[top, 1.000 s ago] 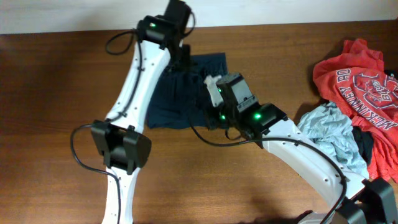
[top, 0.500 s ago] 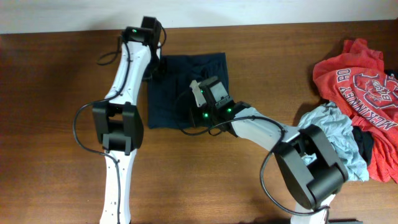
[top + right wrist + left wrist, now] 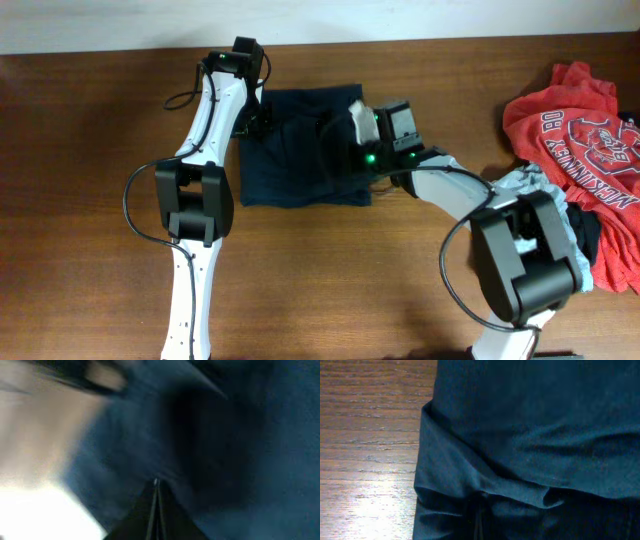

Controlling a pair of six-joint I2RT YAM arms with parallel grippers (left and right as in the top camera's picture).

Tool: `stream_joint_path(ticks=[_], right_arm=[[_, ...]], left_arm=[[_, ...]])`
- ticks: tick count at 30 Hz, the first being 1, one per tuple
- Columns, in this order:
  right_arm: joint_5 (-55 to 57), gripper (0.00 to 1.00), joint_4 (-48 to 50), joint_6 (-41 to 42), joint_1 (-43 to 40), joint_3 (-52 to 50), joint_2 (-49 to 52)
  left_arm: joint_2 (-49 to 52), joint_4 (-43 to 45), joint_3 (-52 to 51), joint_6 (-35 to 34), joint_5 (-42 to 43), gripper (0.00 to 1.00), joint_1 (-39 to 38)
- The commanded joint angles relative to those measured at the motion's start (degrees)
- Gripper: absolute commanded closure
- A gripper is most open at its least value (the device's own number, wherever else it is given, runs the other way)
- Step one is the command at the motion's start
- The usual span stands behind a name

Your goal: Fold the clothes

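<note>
A brown wooden table [image 3: 90, 150] with a visible grain fills the view, and a pale strip [image 3: 100, 25] runs along its far edge. At the right end lies a heap of garments. A red T-shirt [image 3: 570, 120] with white lettering is on top at the far side. A crumpled light grey-blue garment [image 3: 535, 225] lies nearer, touching it. A bit of dark cloth [image 3: 590, 235] shows between them.

Left arm [image 3: 215, 120]: white tube links, black joint housings, big boxy black elbow block [image 3: 193, 203]. A thin black cable [image 3: 128, 205] loops off the elbow, with another loop near the wrist. Right arm [image 3: 450, 195]: same white links and black elbow block, black cable loop beside it. Green LEDs [image 3: 370, 156] glow on its black wrist, with a white piece [image 3: 357, 115] next to them. Right gripper [image 3: 155, 502]: dark tapered fingers, blurred.
</note>
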Motion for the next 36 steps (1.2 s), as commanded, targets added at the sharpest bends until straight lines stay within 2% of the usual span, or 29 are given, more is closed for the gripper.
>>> stream_joint_path(ticks=[1,4,6,9,13,16,21,25,28,34,36], right_arm=[[-9.3,0.96,7.4,2.6,1.1,0.6,-4.4],[4.5,0.95,8.7,4.7,2.4,0.5,-3.1],[9.1,0.95,9.2,4.9,2.8,0.5,-1.9],[11.3,0.96,13.3,6.0,3.8,0.5,1.5],[17.9,0.96,21.8,13.7,4.8,0.6,7.3],[18.0,0.95,27.4,20.1,4.9,0.9,12.5],[19.1,0.95,25.9,20.3,4.0,2.3,18.9],[25.5,0.95,16.9,17.0,-0.4,2.3,19.4],[23.4,0.96,12.9,16.0,-4.7,2.3,19.4],[6.1,0.96,10.5,15.9,-10.4,2.3,18.2],[0.6,0.96,10.2,13.0,-10.8,2.3,16.2]], left_arm=[[2.7,-0.5,-0.2,1.2,0.4,1.00,0.1],[2.7,-0.4,-0.2,1.2,0.5,1.00,0.1],[2.7,-0.2,-0.2,1.2,2.3,0.99,0.1],[2.7,0.0,-0.2,1.2,4.5,0.99,0.1],[2.7,-0.6,-0.2,1.2,6.7,1.00,0.1],[2.7,-1.5,-0.2,1.2,6.8,0.99,0.1],[2.7,-2.3,-0.2,1.2,5.9,1.00,0.1],[2.7,-3.0,-0.2,1.2,4.9,0.99,0.8],[2.6,-3.2,-0.2,1.2,4.8,0.99,1.5],[2.6,-3.7,-0.2,1.3,4.8,1.00,3.7],[2.6,-4.3,-0.2,1.9,4.9,1.00,4.5]])
